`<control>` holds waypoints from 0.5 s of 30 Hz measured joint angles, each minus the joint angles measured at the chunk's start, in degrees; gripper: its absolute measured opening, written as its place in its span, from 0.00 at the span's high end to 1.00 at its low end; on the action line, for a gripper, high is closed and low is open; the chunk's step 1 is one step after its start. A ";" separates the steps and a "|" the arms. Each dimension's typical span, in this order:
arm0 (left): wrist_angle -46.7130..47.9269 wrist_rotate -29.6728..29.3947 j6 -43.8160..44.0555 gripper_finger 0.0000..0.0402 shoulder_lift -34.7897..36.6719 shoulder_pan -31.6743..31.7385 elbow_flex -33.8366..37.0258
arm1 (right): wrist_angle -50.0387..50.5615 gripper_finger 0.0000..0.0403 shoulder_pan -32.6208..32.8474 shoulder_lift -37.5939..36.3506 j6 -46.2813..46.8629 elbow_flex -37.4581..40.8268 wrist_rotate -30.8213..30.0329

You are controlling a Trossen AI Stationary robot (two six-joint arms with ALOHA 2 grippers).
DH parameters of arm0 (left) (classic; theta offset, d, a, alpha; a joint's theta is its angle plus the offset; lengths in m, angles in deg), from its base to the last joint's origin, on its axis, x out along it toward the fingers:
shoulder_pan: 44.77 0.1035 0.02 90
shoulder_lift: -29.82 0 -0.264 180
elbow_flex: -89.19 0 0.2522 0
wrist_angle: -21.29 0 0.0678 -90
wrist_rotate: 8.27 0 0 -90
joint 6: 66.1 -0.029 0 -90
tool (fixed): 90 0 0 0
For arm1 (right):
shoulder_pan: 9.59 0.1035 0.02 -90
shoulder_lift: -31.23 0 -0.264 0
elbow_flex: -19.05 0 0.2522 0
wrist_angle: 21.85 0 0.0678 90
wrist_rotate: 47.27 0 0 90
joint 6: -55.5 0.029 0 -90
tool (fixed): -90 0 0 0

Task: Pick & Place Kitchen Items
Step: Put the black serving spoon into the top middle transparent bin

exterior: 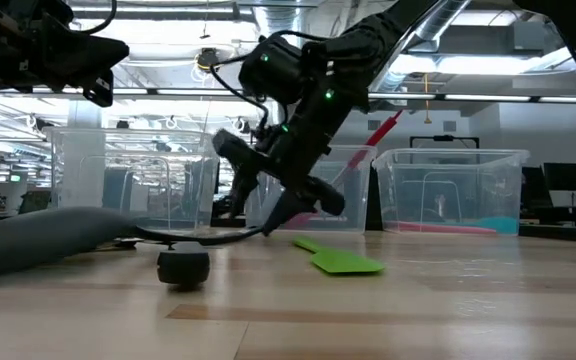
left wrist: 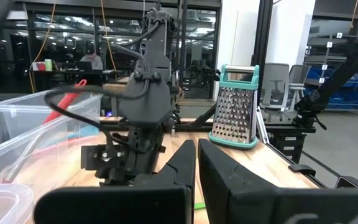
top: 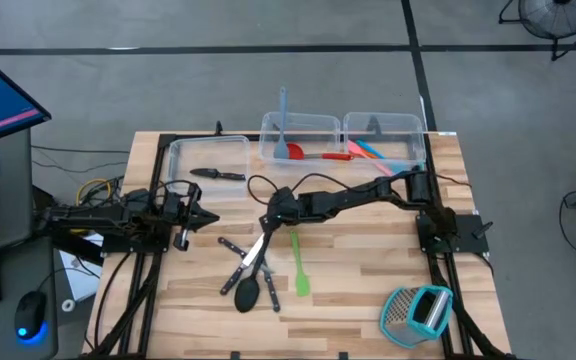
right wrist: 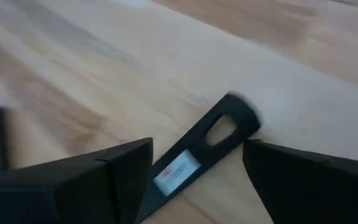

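My right gripper (top: 267, 222) is open, low over the middle of the table. In the right wrist view its fingers (right wrist: 197, 149) stand on either side of a black spoon handle (right wrist: 229, 124) that lies on the wood. A knife's steel blade (top: 255, 251) points toward the far edge. Beside the spoon lie black-handled knives and a green spatula (top: 298, 264). My left gripper (top: 206, 218) waits shut at the table's left, empty.
Three clear bins stand at the far edge. The left bin (top: 180, 152) holds a knife (top: 218, 174). The middle bin (top: 313, 122) holds a grey-blue spatula and a red spoon. The right bin (top: 398, 122) holds coloured spatulas. A teal-framed grater (top: 418, 310) lies near right.
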 joint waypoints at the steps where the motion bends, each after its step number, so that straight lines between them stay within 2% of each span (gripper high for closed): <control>1: -0.01 0.00 0.00 1.00 0.00 0.00 0.00 | -0.99 0.43 -0.15 0.04 0.00 -0.02 0.80; 8: -0.44 -0.01 0.00 1.00 0.00 0.00 0.00 | -5.18 0.43 -0.19 3.97 0.86 -0.46 3.03; 15: -0.61 -0.02 0.00 1.00 0.00 0.00 0.00 | -6.22 0.43 -1.33 3.80 -0.64 -0.76 4.55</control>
